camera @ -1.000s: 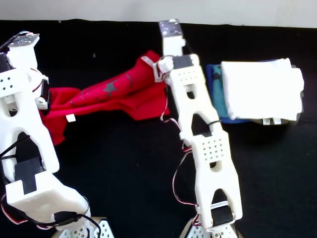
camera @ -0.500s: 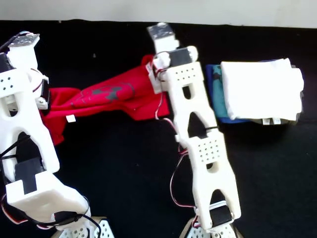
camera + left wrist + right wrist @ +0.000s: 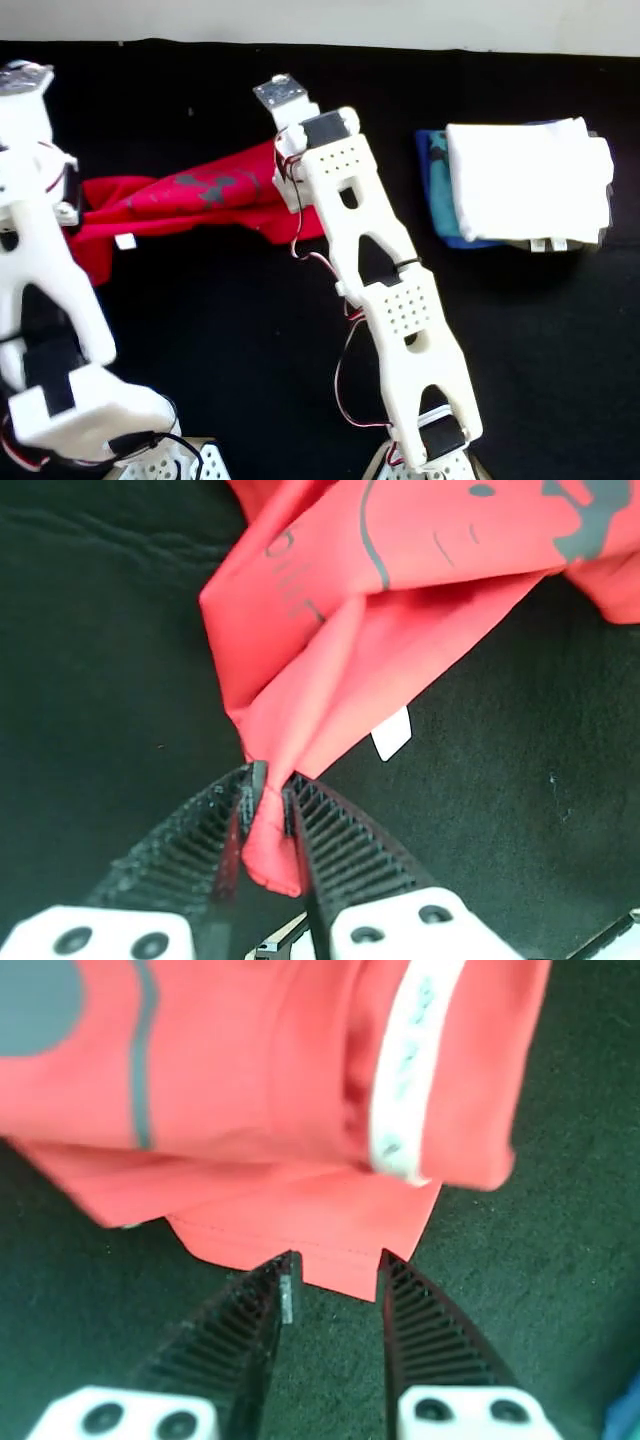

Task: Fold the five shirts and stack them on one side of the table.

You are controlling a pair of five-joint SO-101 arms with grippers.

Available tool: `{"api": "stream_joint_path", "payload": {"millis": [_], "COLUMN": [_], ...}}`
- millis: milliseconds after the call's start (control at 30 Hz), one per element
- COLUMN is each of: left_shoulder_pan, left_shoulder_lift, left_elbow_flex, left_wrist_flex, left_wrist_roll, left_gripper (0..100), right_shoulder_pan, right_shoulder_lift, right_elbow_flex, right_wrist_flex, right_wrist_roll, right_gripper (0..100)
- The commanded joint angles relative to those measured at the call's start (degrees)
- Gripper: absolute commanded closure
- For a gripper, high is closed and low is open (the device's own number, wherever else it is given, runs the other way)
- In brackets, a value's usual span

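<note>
one red shirt (image 3: 200, 195), one white shirt (image 3: 525, 180), one blue shirt (image 3: 432, 190) (under the white), two arms (image 3: 45, 270) (image 3: 385, 260).

The right arm (image 3: 330, 160) covers the red shirt's (image 3: 190, 195) right end. The left arm (image 3: 45, 260), itself cut off by the picture's left edge, hides its left end. The white folded shirt (image 3: 530, 180) covers most of the blue shirt (image 3: 432, 190); how many lie beneath cannot be told.

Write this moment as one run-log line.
left tool: shut on red shirt | right tool: open at its hem | folded white shirt: atop blue shirt
</note>
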Motion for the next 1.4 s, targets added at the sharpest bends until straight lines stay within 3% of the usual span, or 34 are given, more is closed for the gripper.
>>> {"api": "stream_joint_path", "payload": {"millis": [0, 333, 500, 700, 833, 1133, 1367], "left_shoulder_pan": [-1.63, -4.18, -7.43, -7.25, -7.60, -7.34, -7.34], "left_shoulder_lift": [-10.33, -28.26, -35.30, -33.54, -30.99, -28.79, -28.79], "left_elbow_flex": [2.15, 18.77, 20.62, 27.21, 31.16, 32.22, 32.31], "left_wrist_flex": [0.62, 0.44, 0.44, -0.62, -4.75, -5.89, -6.59], "left_wrist_roll": [-1.23, -5.10, -7.38, -7.47, -7.47, -7.30, -7.21], "left_gripper": [99, 99, 99, 99, 99, 99, 99], "right_shoulder_pan": [-0.57, -4.70, -4.88, -3.74, -4.44, -7.87, -9.10], "right_shoulder_lift": [-0.57, -0.57, -0.57, -0.57, -0.66, -0.66, -0.66], "right_elbow_flex": [1.10, 3.47, 4.00, 3.82, 3.74, 3.38, 3.91], "right_wrist_flex": [-1.19, -1.45, -10.24, -20.26, -17.63, -0.84, -2.51], "right_wrist_roll": [0.35, -3.16, -3.16, -3.25, -3.25, -0.44, 0.18], "right_gripper": [81.6, 77.4, 77.4, 77.4, 77.4, 77.4, 77.4]}}
